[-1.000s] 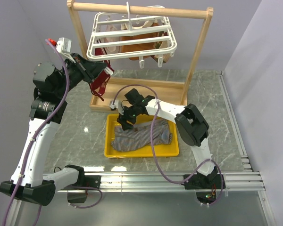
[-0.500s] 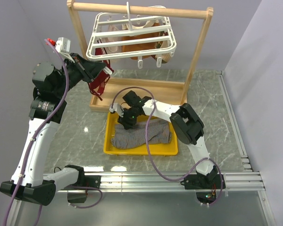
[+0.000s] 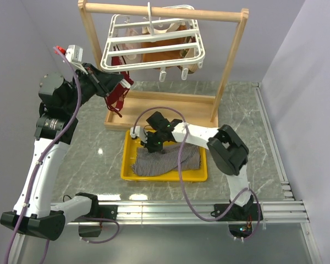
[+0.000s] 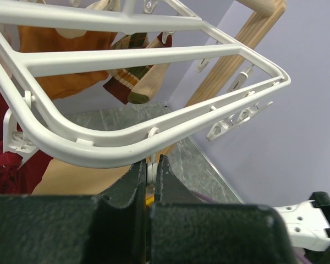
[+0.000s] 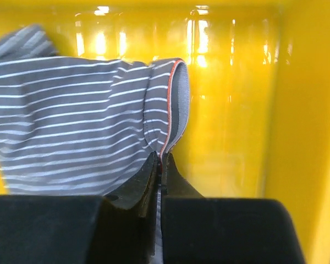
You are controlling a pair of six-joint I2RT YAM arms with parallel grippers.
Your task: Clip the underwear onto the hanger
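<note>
Over the marble table [image 3: 88, 148], the right gripper [image 5: 160, 159] clamped the underwear [image 5: 71, 126] hem in the tray [image 5: 236, 110]. Left gripper [image 4: 152, 165], upper left, seemingly pinched a hanger [image 4: 126, 55] clip [image 4: 152, 170]; next, I judged, lift the hem there.

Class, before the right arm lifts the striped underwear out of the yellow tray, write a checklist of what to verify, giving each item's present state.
Right end effector shut on the underwear waistband: ok.
Underwear clear of the yellow tray: not ok, it lies inside.
Left end effector shut just below the hanger rim: ok.
White piece seen between its fingers is a gripped clip: cannot tell.
Purple cable clear of the underwear: not ok, it crosses it in the top view.
</note>
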